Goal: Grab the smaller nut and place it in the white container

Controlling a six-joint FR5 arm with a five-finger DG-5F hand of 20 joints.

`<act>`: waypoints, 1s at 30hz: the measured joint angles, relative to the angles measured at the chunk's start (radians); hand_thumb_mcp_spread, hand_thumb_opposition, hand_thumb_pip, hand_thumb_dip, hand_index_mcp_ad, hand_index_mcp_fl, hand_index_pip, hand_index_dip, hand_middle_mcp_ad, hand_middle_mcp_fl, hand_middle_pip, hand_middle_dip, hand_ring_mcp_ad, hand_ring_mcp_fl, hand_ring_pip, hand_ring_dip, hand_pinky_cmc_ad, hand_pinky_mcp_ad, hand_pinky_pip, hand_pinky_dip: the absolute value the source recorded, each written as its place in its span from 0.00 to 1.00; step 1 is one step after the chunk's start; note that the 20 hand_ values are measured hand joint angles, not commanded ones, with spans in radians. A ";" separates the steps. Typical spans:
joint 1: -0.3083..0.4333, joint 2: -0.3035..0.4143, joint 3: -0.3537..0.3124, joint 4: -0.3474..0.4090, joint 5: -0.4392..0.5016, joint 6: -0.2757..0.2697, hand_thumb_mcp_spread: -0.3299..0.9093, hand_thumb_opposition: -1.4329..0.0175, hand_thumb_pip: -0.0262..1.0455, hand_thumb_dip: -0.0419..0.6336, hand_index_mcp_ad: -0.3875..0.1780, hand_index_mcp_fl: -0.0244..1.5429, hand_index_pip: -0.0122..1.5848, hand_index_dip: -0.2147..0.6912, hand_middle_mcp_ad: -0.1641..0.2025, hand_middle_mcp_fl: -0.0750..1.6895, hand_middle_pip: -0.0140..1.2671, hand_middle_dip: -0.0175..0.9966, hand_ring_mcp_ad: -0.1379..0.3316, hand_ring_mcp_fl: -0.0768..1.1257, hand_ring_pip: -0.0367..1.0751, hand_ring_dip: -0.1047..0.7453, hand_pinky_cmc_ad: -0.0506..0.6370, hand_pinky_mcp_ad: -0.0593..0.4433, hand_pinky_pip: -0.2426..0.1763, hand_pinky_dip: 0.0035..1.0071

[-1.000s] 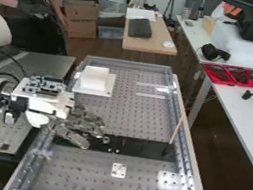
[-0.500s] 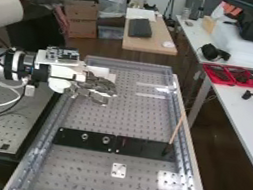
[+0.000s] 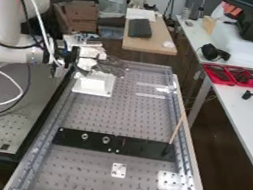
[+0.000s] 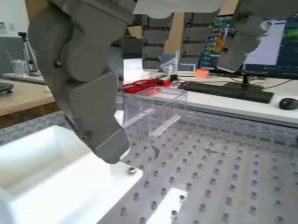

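Black bar [image 3: 146,149] left behind, I'm swinging the hand [image 3: 87,64] over to the white container [image 3: 93,84], likely nearing placement, but I cannot tell what, if anything, it's clasping, or where the smaller nut is.

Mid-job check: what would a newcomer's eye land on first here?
First, the big white arm at the high view's upper left, its dark grey hand by the white container. Then, low in that view, the flat black bar bearing the larger nut and the bearing.
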 joint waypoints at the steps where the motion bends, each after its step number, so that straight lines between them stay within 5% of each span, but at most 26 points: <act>1: 0.014 -0.006 0.005 0.000 -0.006 0.006 0.72 0.32 0.57 0.42 0.18 0.25 0.96 0.34 0.41 0.06 0.12 0.30 0.54 0.06 0.12 0.27 0.53 0.64 0.40 0.19; 21: 0.133 -0.054 -0.013 0.078 0.019 0.118 0.73 0.32 0.57 0.42 0.17 0.25 0.96 0.34 0.41 0.07 0.12 0.30 0.54 0.06 0.12 0.27 0.53 0.64 0.40 0.19; 26: 0.138 -0.059 -0.016 0.069 0.037 0.114 0.71 0.32 0.56 0.41 0.17 0.25 0.92 0.34 0.41 0.06 0.12 0.30 0.54 0.06 0.12 0.27 0.53 0.64 0.40 0.19; 30: 0.137 -0.060 -0.013 0.043 0.063 0.103 0.67 0.35 0.53 0.41 0.17 0.16 0.87 0.34 0.41 0.05 0.12 0.30 0.54 0.06 0.12 0.27 0.53 0.64 0.40 0.19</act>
